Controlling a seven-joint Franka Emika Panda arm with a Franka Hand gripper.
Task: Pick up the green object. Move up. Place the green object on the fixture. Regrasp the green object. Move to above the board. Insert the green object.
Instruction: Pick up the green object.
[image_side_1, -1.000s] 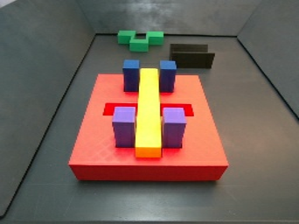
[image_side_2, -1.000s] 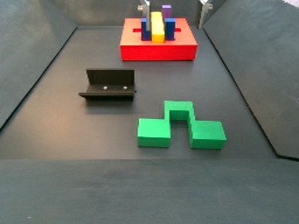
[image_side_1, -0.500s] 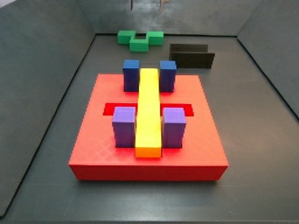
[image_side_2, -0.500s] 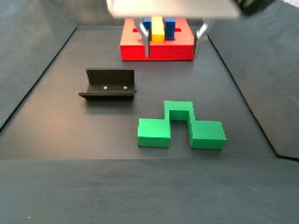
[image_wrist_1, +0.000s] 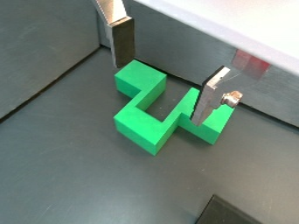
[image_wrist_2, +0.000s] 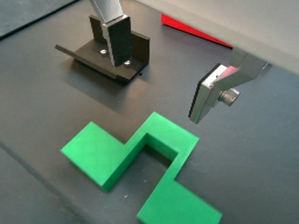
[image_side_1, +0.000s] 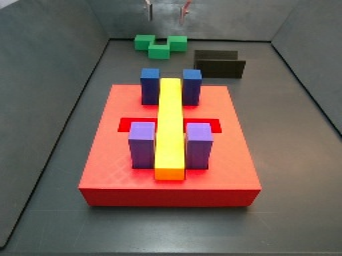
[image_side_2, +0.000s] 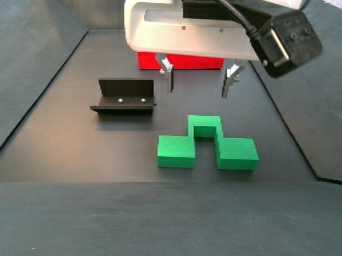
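Item 1, pincer (image_side_2: 195, 81): hangs in the air above the dark floor, between the board and the green object in a side view. Its 2 silver fingers (image_wrist_1: 118, 35) stand wide apart with nothing between them. In both wrist views the open span looks set to straddle the piece, which reads as an approach to the first pick.

Item 2, green object (image_side_2: 205, 143): lies flat on the floor, untouched, its middle flanked by 2 arms of the same height. In a side view it sits below and nearer the camera than the pincer, clear of it. In a wrist view (image_wrist_2: 140, 164) it lies under and slightly off from the gap between the fingers; in the other wrist picture 1 finger shows beside each flank of the piece, still above it as far as I can judge.

Item 3, fixture (image_side_2: 124, 97): dark L-shaped bracket on its base plate, standing apart from the green object, free for the later placing.

Item 4, board (image_side_1: 167, 150): red slab carrying blue blocks (image_side_1: 170, 79), purple blocks (image_side_1: 170, 139) and a long yellow bar (image_side_1: 170, 125); well apart from the piece, at the far end of the enclosure.

Judgement: the pick is not yet made; a descent and a closing remain.
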